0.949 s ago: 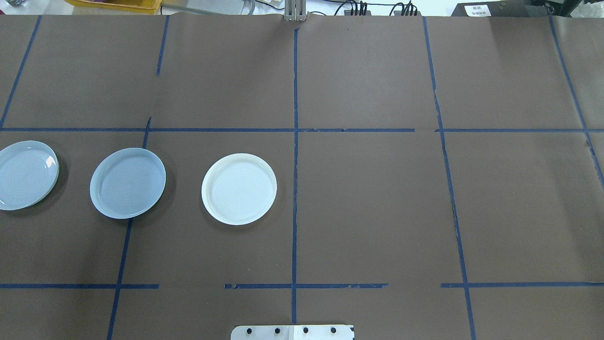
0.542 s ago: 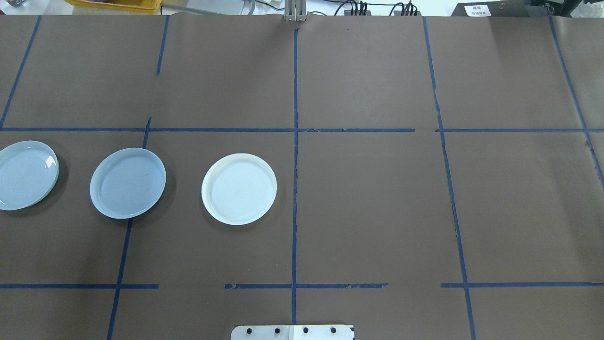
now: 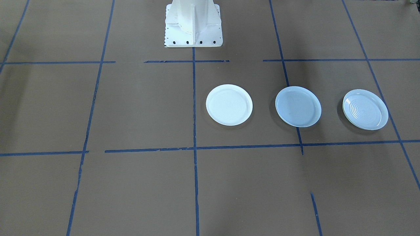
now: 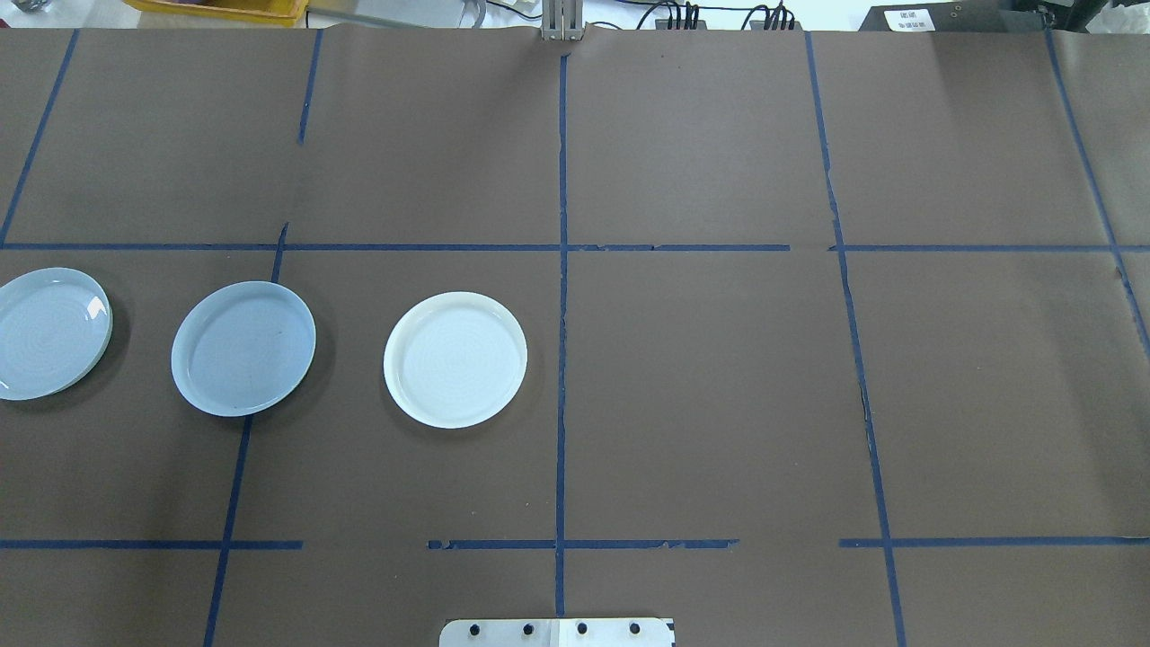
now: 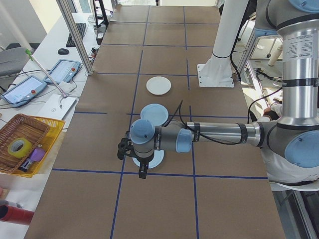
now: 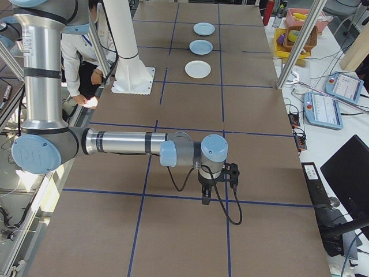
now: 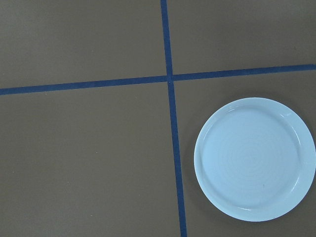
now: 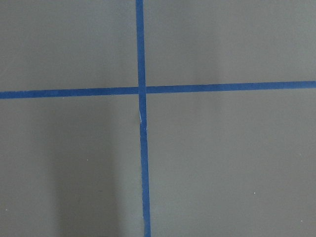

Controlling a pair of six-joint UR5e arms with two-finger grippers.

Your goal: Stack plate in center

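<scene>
Three plates lie in a row on the brown table. The center plate is smooth and pale blue-grey. A brighter white plate lies nearer the table's middle. A ringed plate lies at the table's left end and also fills the lower right of the left wrist view. My left gripper hangs to the left of that ringed plate; whether it is open or shut I cannot tell. My right gripper hangs over bare table at the right end; its state I cannot tell.
The robot's white base stands at the table's near edge. Blue tape lines grid the brown cover. A yellow basket and tablets lie on a side bench. A person crouches behind the base.
</scene>
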